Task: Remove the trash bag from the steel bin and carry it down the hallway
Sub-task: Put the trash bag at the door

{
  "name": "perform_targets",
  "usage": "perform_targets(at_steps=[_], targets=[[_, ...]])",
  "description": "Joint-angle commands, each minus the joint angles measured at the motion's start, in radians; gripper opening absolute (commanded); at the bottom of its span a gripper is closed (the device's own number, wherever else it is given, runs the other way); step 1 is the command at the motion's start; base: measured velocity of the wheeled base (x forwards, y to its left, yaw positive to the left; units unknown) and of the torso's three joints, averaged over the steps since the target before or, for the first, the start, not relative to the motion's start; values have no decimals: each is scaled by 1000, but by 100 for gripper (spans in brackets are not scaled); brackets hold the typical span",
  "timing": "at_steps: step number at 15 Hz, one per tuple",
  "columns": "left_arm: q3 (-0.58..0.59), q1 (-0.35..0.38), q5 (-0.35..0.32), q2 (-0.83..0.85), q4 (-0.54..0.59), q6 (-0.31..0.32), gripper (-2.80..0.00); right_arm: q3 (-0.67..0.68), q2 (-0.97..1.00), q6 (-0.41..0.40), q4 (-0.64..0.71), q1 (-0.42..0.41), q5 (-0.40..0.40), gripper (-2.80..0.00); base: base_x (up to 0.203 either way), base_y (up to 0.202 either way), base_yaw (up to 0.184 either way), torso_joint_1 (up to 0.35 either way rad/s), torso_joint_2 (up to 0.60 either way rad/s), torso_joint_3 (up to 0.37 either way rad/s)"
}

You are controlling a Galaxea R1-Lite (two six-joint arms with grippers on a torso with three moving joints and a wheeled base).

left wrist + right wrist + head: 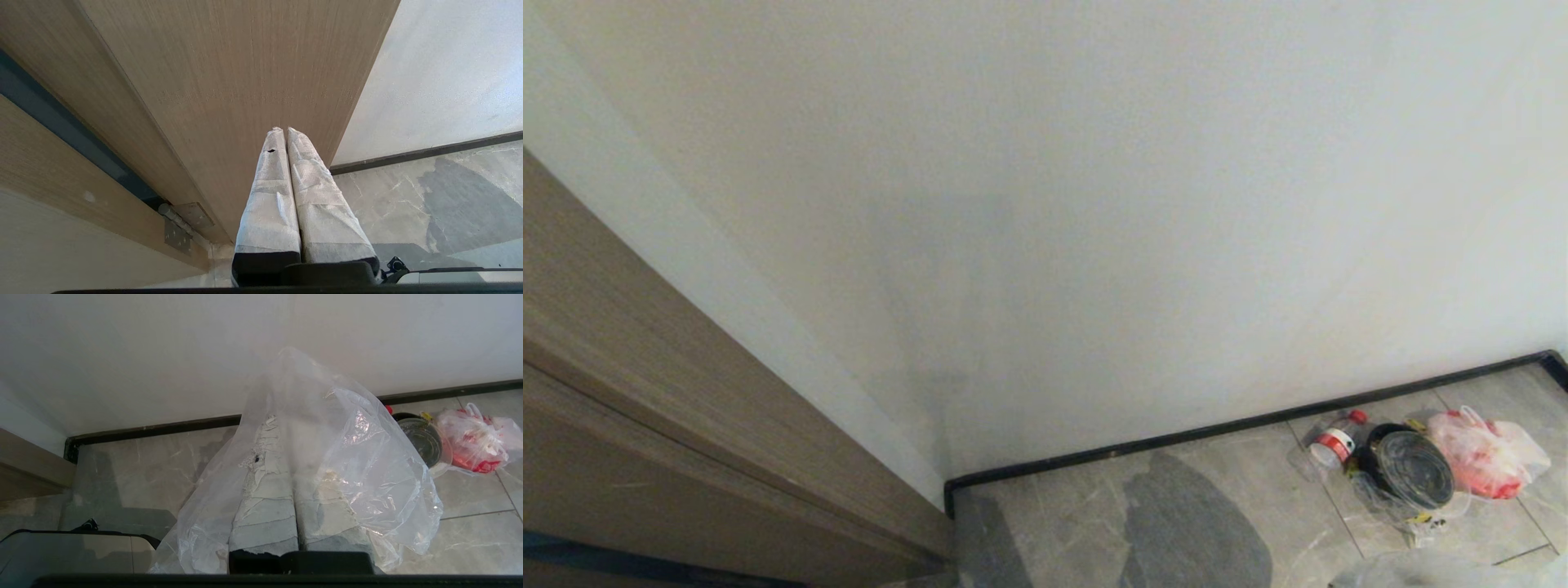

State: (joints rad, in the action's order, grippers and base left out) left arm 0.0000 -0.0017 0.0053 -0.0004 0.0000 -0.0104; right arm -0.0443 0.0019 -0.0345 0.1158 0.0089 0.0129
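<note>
In the right wrist view, the clear, crinkly trash bag (367, 457) drapes over my right gripper (286, 420). Its white-wrapped fingers (265, 498) are pressed together under the plastic, shut on the bag. A bit of the same plastic (1421, 572) shows at the bottom edge of the head view. My left gripper (284, 130) is shut and empty, pointing at a wooden door (229, 81). The steel bin is out of view. The hallway's grey marbled floor tiles (1217, 506) meet a white wall (1094, 204) at a dark baseboard (1241, 425).
Against the baseboard at the right lie a clear bottle with a red label (1334, 443), a dark round lidded container (1411, 469) and a pinkish-red plastic bag (1486, 456). The wooden door and its frame (645, 392) close the left side, with a hinge (179, 224) low down.
</note>
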Motion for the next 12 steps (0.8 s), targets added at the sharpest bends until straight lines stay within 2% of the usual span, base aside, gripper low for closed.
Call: perform_targets(at_steps=[1,9,12], targets=[[2,0,1,0,0,0,-280,0,0,-2,2,0,1,-280,0,0,0,0,0,0],[2,0,1,0,0,0,-280,-13,0,1,-3,0,1,-280,0,0,0,0,0,0],[2,0,1,0,0,0,-280,-168,89,5,69,0,27,-280,0,0,0,0,0,0]])
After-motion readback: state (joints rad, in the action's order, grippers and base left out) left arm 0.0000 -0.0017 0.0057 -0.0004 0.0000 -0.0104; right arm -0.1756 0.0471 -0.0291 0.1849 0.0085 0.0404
